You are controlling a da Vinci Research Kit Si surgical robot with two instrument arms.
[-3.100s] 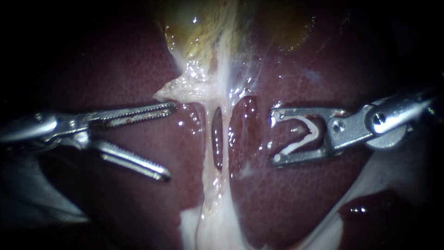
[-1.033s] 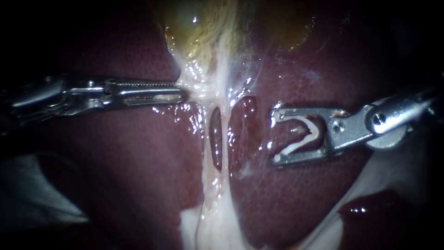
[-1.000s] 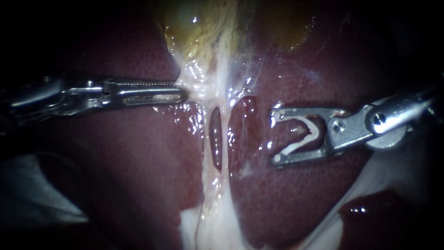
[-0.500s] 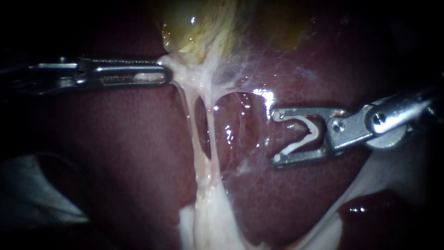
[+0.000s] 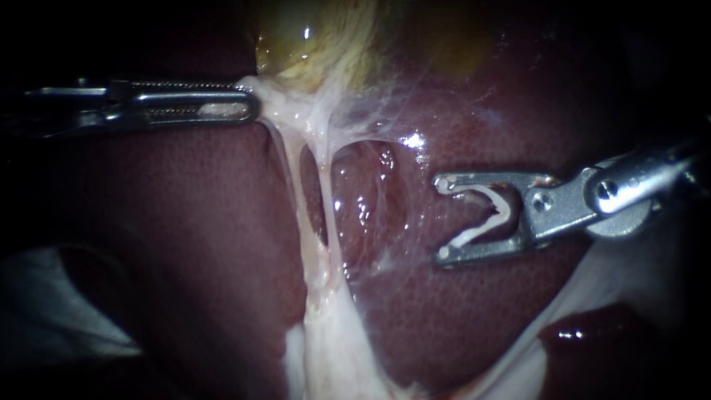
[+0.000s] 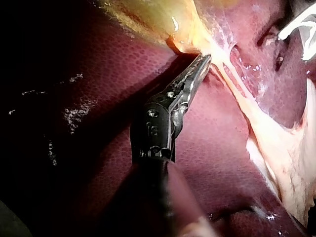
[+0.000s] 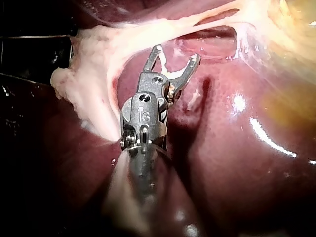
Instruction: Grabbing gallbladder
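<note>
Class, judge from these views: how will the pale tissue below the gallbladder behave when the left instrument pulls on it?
Probably floppy and stretchy: the pale tissue stretches in thin strands from the left instrument's shut jaws. Likely slippery, since it glistens wet. Possibly fragile: the film beside it looks see-through.

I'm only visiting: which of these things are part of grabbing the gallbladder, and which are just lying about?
In the job:
- the yellowish gallbladder
- the left instrument, clamped on its pale lower end
- the pale strands stretched taut below the grip

Just there:
- the right instrument, holding a white clip, clear of the strands
- the dark red liver underneath
</note>
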